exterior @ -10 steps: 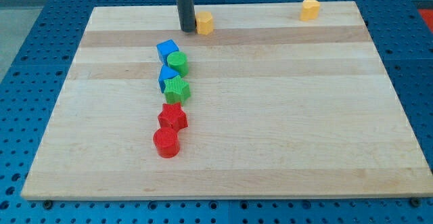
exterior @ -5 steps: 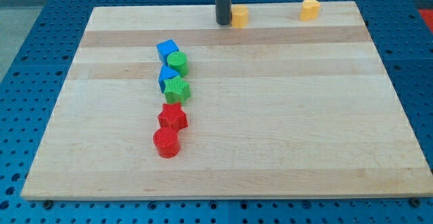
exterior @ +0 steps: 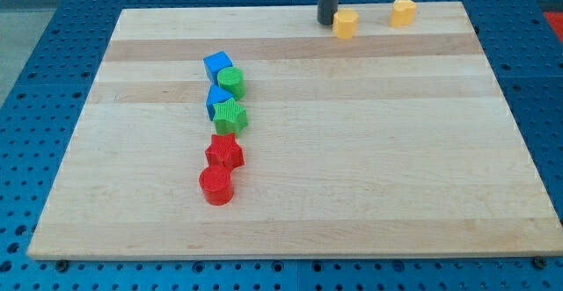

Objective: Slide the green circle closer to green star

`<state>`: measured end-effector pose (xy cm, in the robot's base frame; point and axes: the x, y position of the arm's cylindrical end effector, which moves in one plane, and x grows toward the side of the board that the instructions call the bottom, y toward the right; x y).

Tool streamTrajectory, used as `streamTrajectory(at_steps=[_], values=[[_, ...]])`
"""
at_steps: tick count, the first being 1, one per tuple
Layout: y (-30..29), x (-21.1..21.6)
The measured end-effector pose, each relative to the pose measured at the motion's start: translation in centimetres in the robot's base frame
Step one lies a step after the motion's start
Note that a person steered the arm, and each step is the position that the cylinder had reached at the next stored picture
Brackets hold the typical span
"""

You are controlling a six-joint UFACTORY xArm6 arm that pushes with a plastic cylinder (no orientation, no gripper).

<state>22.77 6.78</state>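
The green circle [exterior: 231,83] sits left of centre on the wooden board [exterior: 369,150]. The green star [exterior: 230,115] lies just below it, a small gap apart, with a blue block [exterior: 215,99] wedged between them on the left. My tip [exterior: 327,21] is at the view's top, far to the upper right of both green blocks, touching the left side of a yellow block [exterior: 345,24].
A blue cube [exterior: 216,64] touches the green circle's upper left. A red star [exterior: 225,152] and a red circle [exterior: 215,185] lie below the green star. A second yellow block [exterior: 403,12] sits near the board's top right edge.
My tip has slid right along the board's top edge, pushing the yellow block right with it. The green, blue and red blocks have not moved.
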Motion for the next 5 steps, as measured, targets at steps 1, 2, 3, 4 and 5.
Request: streamTrajectory(at_steps=[1,2,3,4,5], values=[[3.2,0.0],[4.7,0.0],[4.5,-0.3],[-5.1,-1.7],[-12.8,-2.0]])
